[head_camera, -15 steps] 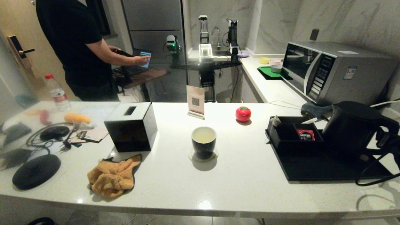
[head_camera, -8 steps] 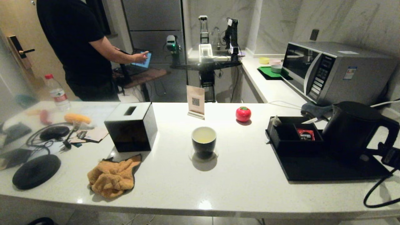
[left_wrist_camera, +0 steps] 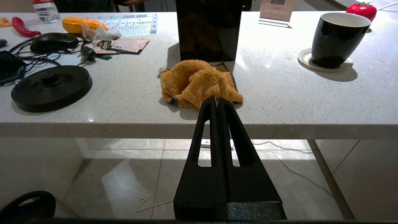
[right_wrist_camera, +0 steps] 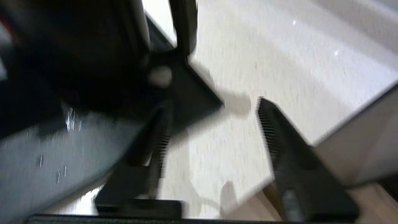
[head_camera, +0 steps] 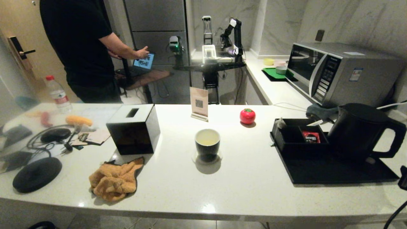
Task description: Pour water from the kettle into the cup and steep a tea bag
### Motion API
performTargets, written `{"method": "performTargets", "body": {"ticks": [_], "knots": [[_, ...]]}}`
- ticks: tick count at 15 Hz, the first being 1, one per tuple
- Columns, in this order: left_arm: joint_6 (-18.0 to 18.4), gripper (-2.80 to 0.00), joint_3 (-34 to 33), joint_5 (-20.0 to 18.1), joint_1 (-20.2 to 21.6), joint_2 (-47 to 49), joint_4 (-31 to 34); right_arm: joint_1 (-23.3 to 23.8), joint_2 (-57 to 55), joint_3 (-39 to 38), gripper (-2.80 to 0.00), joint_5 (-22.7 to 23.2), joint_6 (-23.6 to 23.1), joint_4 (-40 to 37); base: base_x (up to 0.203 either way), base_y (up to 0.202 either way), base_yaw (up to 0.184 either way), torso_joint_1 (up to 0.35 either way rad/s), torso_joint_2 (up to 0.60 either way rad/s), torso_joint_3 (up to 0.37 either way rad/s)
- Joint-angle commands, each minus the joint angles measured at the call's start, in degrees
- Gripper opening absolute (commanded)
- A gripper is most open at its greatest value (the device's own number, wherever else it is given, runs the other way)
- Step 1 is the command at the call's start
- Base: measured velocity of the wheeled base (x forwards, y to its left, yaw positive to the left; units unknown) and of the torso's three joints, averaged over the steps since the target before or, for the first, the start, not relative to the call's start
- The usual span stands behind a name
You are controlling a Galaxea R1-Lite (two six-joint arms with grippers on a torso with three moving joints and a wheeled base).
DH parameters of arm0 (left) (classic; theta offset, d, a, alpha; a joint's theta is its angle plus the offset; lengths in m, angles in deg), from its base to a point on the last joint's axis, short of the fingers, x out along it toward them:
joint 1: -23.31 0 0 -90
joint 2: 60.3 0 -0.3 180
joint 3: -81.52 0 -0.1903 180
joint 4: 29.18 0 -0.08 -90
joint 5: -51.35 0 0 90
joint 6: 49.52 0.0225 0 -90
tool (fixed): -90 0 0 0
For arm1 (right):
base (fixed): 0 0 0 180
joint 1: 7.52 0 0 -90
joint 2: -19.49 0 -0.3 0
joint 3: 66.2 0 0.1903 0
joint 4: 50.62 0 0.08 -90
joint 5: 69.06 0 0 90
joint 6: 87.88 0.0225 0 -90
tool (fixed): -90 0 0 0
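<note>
The kettle [head_camera: 359, 130] is shown set down on the black tray [head_camera: 334, 173] at 3 o'clock on the tabletop [head_camera: 248, 187], its loop handle turned toward 3 o'clock and nothing gripping it. The cup [head_camera: 207, 144] is seen at the centre on a small coaster [head_camera: 218, 157], holding pale yellow-green water [head_camera: 207, 138]; pouring is judged complete.

The right gripper [right_wrist_camera: 214, 137] is held with fingers wide apart and empty, just beside the tray's near corner at about 4 o'clock. The tea bag [head_camera: 280, 123], a pale pointed pouch, is seen at the 10 o'clock corner of the compartment box [head_camera: 299, 140].

For the next step, the pouch is best pinched at its top, the red packet [head_camera: 311, 136] being avoided. The left gripper [left_wrist_camera: 217, 104] is parked in front of the tabletop edge, fingers pressed together.
</note>
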Motion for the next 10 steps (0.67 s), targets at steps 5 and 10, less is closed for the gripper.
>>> {"method": "performTargets", "body": {"ticks": [5,10], "knots": [[0.0,-2.8,0.0,0.0,0.0,0.0,0.0,0.0,9.6,-3.5,-2.8,-0.1,-0.3,-9.7,0.0,0.0,0.0,0.0,0.0,0.0],[0.0,-2.8,0.0,0.0,0.0,0.0,0.0,-1.4,14.6,-3.6,-2.8,0.0,-1.4,-15.4,0.0,0.0,0.0,0.0,0.0,0.0]]}}
